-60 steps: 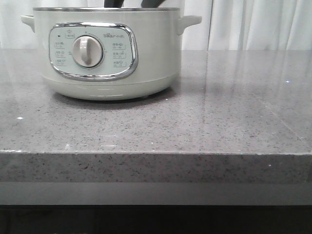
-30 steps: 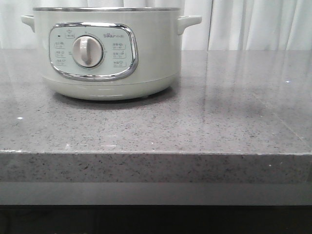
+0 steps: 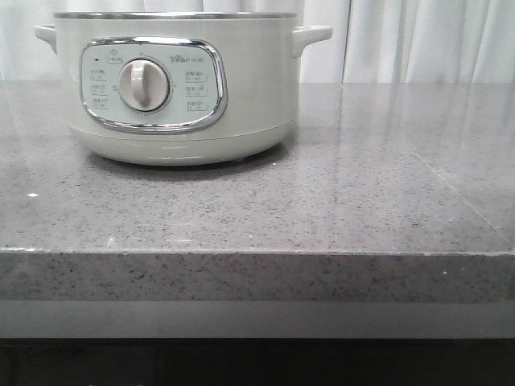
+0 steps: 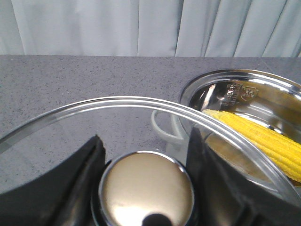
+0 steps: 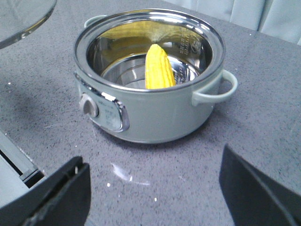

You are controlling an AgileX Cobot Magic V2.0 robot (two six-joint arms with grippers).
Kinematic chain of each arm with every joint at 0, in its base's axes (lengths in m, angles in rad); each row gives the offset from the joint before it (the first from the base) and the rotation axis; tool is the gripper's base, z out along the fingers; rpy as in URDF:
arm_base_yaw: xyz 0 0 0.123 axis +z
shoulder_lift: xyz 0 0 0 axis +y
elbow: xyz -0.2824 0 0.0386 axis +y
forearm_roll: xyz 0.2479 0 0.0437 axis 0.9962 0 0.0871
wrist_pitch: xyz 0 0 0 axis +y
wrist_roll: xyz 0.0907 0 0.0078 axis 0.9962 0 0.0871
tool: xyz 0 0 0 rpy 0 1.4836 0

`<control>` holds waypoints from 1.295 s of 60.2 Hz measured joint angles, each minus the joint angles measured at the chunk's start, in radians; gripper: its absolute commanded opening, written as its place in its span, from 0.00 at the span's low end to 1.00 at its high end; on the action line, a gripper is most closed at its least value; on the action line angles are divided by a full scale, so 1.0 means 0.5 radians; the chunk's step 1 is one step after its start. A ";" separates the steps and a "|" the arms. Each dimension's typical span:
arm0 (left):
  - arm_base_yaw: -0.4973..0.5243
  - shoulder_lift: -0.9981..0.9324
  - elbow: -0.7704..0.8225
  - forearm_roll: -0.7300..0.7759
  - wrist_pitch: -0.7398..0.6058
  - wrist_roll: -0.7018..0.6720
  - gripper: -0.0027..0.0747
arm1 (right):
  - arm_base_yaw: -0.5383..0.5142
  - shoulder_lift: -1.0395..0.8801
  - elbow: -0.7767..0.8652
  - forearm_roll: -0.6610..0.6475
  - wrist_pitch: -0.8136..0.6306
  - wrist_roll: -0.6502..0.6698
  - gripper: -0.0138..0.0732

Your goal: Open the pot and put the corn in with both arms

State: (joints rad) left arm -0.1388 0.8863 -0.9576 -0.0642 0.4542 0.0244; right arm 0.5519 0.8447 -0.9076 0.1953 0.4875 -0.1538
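The pale grey-green pot (image 3: 177,88) stands open at the back left of the stone table, dial panel facing front. The yellow corn (image 5: 159,66) leans inside its steel bowl, tip up; it also shows in the left wrist view (image 4: 263,139). My left gripper (image 4: 146,155) is shut on the chrome knob (image 4: 146,188) of the glass lid (image 4: 117,106), held off to the side of the pot (image 4: 263,89). My right gripper (image 5: 153,160) is open and empty over the table in front of the pot (image 5: 146,108). Neither gripper shows in the front view.
The grey speckled table (image 3: 322,201) runs right of the pot, with its front edge (image 3: 257,253) near the camera. White curtains (image 3: 418,40) hang behind. The lid's glass rim (image 5: 23,16) hangs left of the pot in the right wrist view.
Two seconds ago dark gripper parts showed above the pot's rim at the top of the front view; they have since left that view. The pot has not moved.
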 measured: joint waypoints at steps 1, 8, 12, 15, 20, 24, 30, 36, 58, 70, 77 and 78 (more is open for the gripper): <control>0.000 0.000 0.000 0.000 0.000 0.000 0.44 | 0.000 -0.030 0.027 0.000 -0.005 0.000 0.83; 0.000 0.000 0.000 0.000 0.000 0.000 0.44 | 0.000 -0.152 0.126 0.000 -0.017 0.000 0.83; 0.000 0.000 0.000 0.000 0.000 0.000 0.44 | 0.000 -0.187 0.148 0.000 -0.022 0.000 0.83; 0.000 0.000 0.000 0.000 0.000 0.000 0.44 | 0.000 -0.204 0.152 0.000 -0.041 0.000 0.83; 0.000 0.000 0.000 0.000 0.000 0.000 0.44 | 0.000 -0.213 0.155 0.000 -0.090 0.000 0.83; 0.000 0.000 0.000 0.000 0.000 0.000 0.44 | 0.000 -0.213 0.155 0.000 -0.131 0.000 0.83; 0.000 0.000 0.000 0.000 0.000 0.000 0.44 | 0.000 -0.213 0.155 0.000 -0.141 0.000 0.83; 0.000 0.000 0.000 0.000 0.000 0.000 0.44 | 0.000 -0.213 0.155 0.000 -0.141 0.000 0.83; 0.000 0.059 0.000 -0.139 -0.180 0.000 0.44 | 0.000 -0.213 0.155 0.000 -0.141 0.000 0.83; -0.170 0.251 -0.074 -0.181 -0.295 0.000 0.44 | 0.000 -0.213 0.155 0.000 -0.141 0.000 0.83; -0.343 0.430 -0.203 -0.161 -0.316 0.000 0.44 | 0.000 -0.213 0.155 0.000 -0.141 0.000 0.83; -0.360 0.451 -0.220 -0.162 -0.317 0.000 0.44 | 0.000 -0.213 0.155 0.000 -0.141 0.000 0.83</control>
State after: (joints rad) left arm -0.3186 1.1117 -1.0677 -0.1454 0.2956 0.0244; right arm 0.5519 0.7384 -0.8300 0.1953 0.4171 -0.1538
